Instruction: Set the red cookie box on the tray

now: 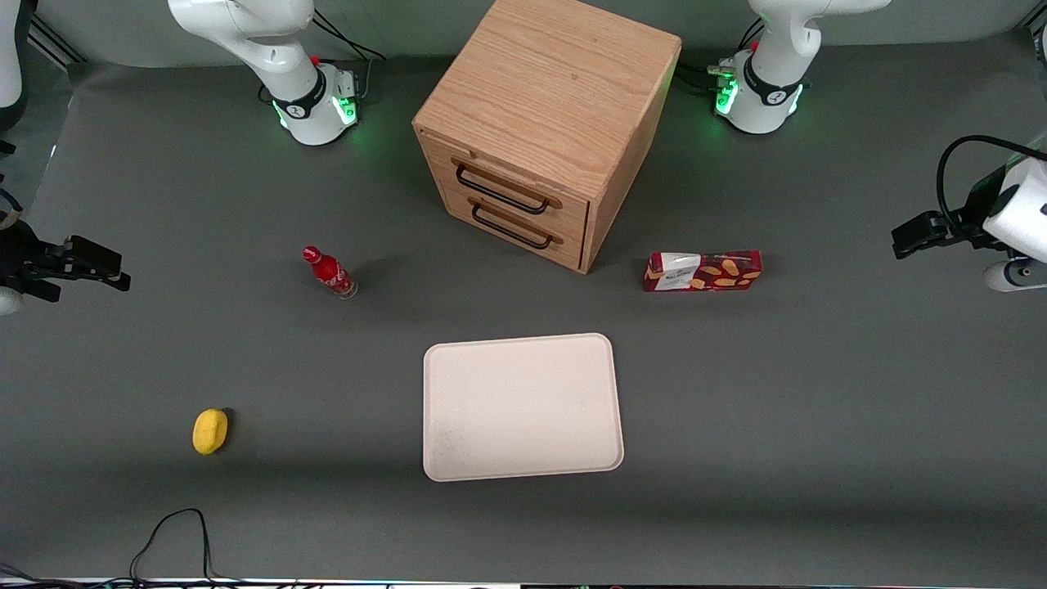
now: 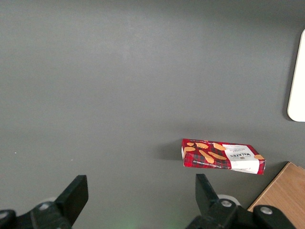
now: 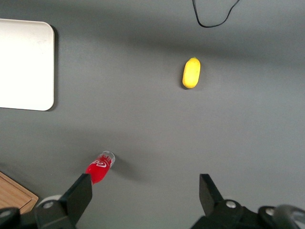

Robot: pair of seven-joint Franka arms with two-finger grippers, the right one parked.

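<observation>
The red cookie box [image 1: 702, 271] lies flat on the grey table beside the wooden cabinet, farther from the front camera than the tray [image 1: 522, 406]. Its white panel and cookie pictures face up, and it also shows in the left wrist view [image 2: 222, 156]. The cream-white tray has nothing on it; one of its corners shows in the left wrist view [image 2: 298, 81]. My gripper [image 1: 904, 239] hangs above the table at the working arm's end, well apart from the box. It [image 2: 140, 191] is open, with only bare table between its fingers.
A wooden two-drawer cabinet [image 1: 544, 123] stands at the middle back; its corner [image 2: 283, 198] shows next to the box. A small red bottle [image 1: 329, 272] and a yellow fruit [image 1: 210, 430] sit toward the parked arm's end. A black cable [image 1: 176, 532] loops by the front edge.
</observation>
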